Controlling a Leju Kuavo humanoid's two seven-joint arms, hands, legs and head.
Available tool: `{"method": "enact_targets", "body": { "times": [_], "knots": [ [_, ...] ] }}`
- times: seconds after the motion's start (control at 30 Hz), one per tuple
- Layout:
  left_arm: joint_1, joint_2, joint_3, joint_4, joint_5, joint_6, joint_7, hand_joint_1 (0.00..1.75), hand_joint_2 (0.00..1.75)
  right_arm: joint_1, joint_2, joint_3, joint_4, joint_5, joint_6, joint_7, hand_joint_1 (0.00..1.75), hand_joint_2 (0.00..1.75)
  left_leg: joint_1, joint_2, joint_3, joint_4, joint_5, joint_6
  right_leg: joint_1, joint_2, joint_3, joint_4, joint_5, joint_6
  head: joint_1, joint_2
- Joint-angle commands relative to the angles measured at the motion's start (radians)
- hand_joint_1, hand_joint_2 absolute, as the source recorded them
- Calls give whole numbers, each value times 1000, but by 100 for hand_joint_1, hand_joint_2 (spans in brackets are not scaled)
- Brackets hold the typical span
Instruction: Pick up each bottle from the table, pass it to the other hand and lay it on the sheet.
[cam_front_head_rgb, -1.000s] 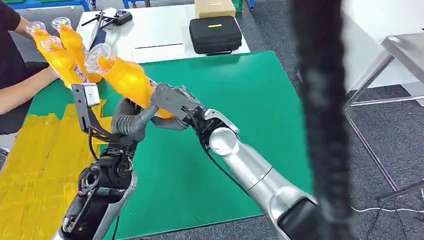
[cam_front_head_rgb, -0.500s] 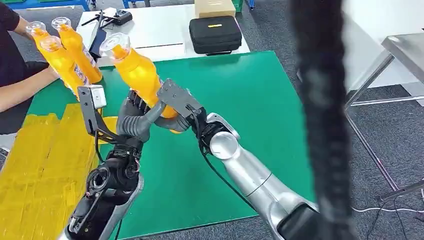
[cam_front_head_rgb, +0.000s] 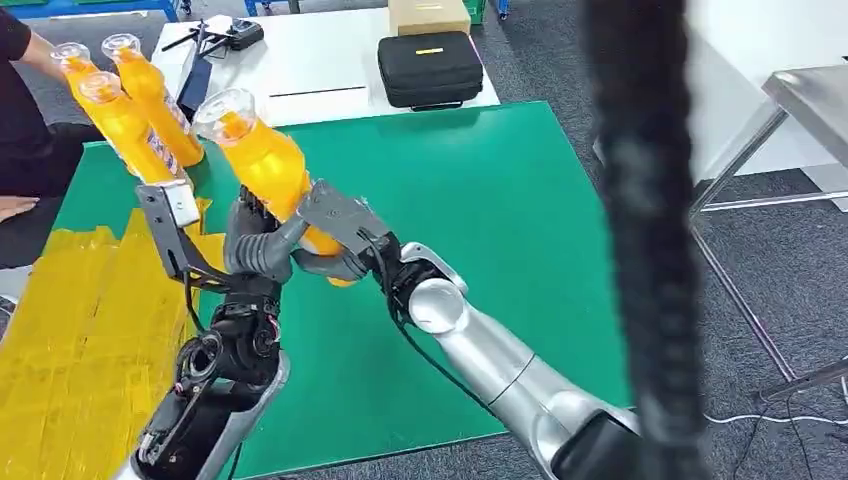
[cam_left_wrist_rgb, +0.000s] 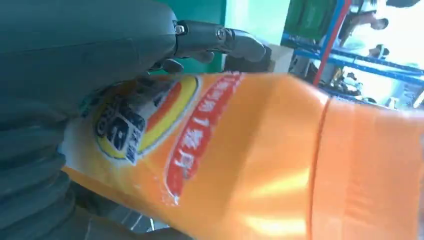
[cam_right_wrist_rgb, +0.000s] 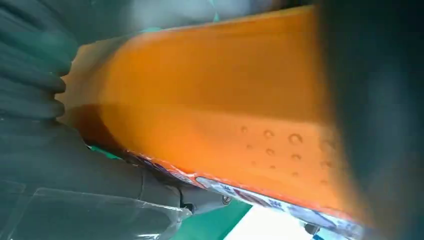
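Fingers of right hand (cam_front_head_rgb: 335, 225) clamp orange juice bottle (cam_front_head_rgb: 262, 160), left hand open beside it | handover underway | laying on yellow sheet (cam_front_head_rgb: 70, 330) pending | three bottles (cam_front_head_rgb: 135, 105) remain.

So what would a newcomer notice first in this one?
The orange plastic drink bottle held tilted above the green mat, gripped by the right hand, with the left hand open beside it. A person at the far left is next to three more orange bottles.
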Motion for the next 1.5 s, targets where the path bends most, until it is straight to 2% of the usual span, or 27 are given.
{"method": "enact_targets", "body": {
  "times": [0.03, 0.23, 0.3, 0.43, 0.47, 0.5, 0.53, 0.77, 0.8, 0.83, 0.9, 0.93, 1.23, 1.27, 1.37, 1.4, 1.43, 1.47, 1.5],
  "knots": [
    [-69, -10, -94, 22, -20, -6, 3, 0, 175, 1, 16, 195, 77, 31, 32, -1, 175, 175, 1, -1, 3, 0, -1, -2, 1, -2, 4, 0, -2, 0, 1, 0],
    [-70, -10, -93, 22, -20, -6, 3, 0, 175, -1, 13, 193, 77, 30, 33, -1, 175, 175, 1, -1, 2, 0, -1, -2, 1, -2, 3, -1, -1, 0, 0, 0],
    [-77, -8, -104, 30, -31, -14, 9, 0, 175, -8, 14, 231, 80, 57, 47, -1, 175, 175, 2, -1, 7, 2, -4, -5, 2, -3, 8, 1, -5, -1, 0, 0],
    [-87, -13, -118, 54, -41, -28, 30, 0, 175, -17, 29, 286, 87, 104, 52, -1, 175, 175, 2, -1, 4, 0, -2, -3, 2, -2, 5, -1, -2, -1, 0, 0],
    [-84, -16, -114, 55, -40, -31, 32, 5, 175, -20, 30, 289, 87, 103, 49, 2, 175, 175, 2, -1, 7, 1, -4, -4, 2, -3, 8, 0, -4, -1, 0, 0],
    [-82, -17, -112, 55, -39, -33, 33, 147, 175, -20, 29, 289, 86, 100, 46, 4, 175, 175, 1, -1, 4, 0, -2, -3, 1, -2, 5, 0, -2, 0, 0, 0],
    [-80, -16, -111, 54, -39, -34, 33, 175, 175, -22, 26, 289, 86, 97, 44, 5, 175, 175, 2, -1, 5, 1, -3, -3, 2, -3, 6, 0, -3, -1, 1, 0],
    [-77, -15, -110, 50, -39, -35, 33, 175, 175, -22, 19, 286, 89, 95, 43, 6, 175, 175, 1, -1, 2, 0, -1, -2, 1, -2, 3, -1, -1, 0, 0, 0],
    [-76, -14, -110, 50, -39, -36, 33, 175, 175, -22, 17, 286, 90, 94, 43, 6, 175, 175, 3, 0, 9, 3, -6, -6, 3, -3, 11, 1, -6, -1, 0, 0],
    [-76, -13, -109, 50, -38, -37, 33, 175, 175, -21, 15, 285, 93, 92, 42, 5, 175, 175, 1, -1, 3, 0, -2, -3, 2, -2, 5, -1, -2, 0, 0, 0],
    [-84, -15, -111, 53, -35, -40, 33, 175, 175, -23, 18, 287, 96, 89, 43, 5, 175, 175, 2, -1, 7, 1, -4, -4, 2, -4, 9, 0, -4, -1, 0, 0],
    [-88, -17, -113, 57, -33, -42, 33, 175, 175, -24, 21, 287, 100, 86, 43, 5, 175, 175, 1, -2, 3, 0, -2, -2, 1, -3, 4, -1, -2, 0, 1, 0],
    [-104, -27, -129, 67, -25, -46, 35, 175, 175, -21, 28, 260, 115, 65, 10, 8, 175, 175, 2, -2, 6, 2, -4, -4, 3, -4, 7, 0, -4, -1, 1, 0],
    [-106, -27, -130, 66, -23, -47, 35, 175, 175, -20, 26, 253, 111, 67, -3, 1, 0, 175, 2, -2, 3, 1, -2, -3, 2, -4, 4, 0, -2, 0, 0, 0],
    [-111, -28, -130, 62, -20, -47, 35, 175, 175, -24, 19, 241, 104, 67, -16, -4, 0, 175, 1, -3, 2, 1, -1, -2, 1, -4, 3, 0, -2, 0, 0, 0],
    [-111, -28, -130, 62, -20, -47, 35, 175, 175, -24, 19, 241, 104, 67, -16, -4, 0, 175, 3, -3, 8, 3, -6, -5, 3, -6, 10, 2, -6, -1, 0, 0],
    [-111, -28, -130, 62, -20, -47, 35, 175, 175, -24, 19, 241, 104, 67, -16, -4, 0, 175, 2, -3, 3, 1, -2, -3, 2, -4, 4, 0, -3, 0, 0, 0],
    [-111, -26, -130, 56, -15, -46, 36, 175, 175, -14, 19, 220, 91, 45, -17, -2, 0, 0, 2, -3, 5, 2, -3, -4, 2, -5, 6, 1, -4, 0, 0, 0],
    [-113, -26, -130, 54, -14, -46, 35, 175, 175, -17, 16, 219, 88, 45, -16, -2, 0, 0, 2, -2, 4, 1, -2, -3, 2, -4, 5, 0, -3, 0, 0, 0]
  ]
}}
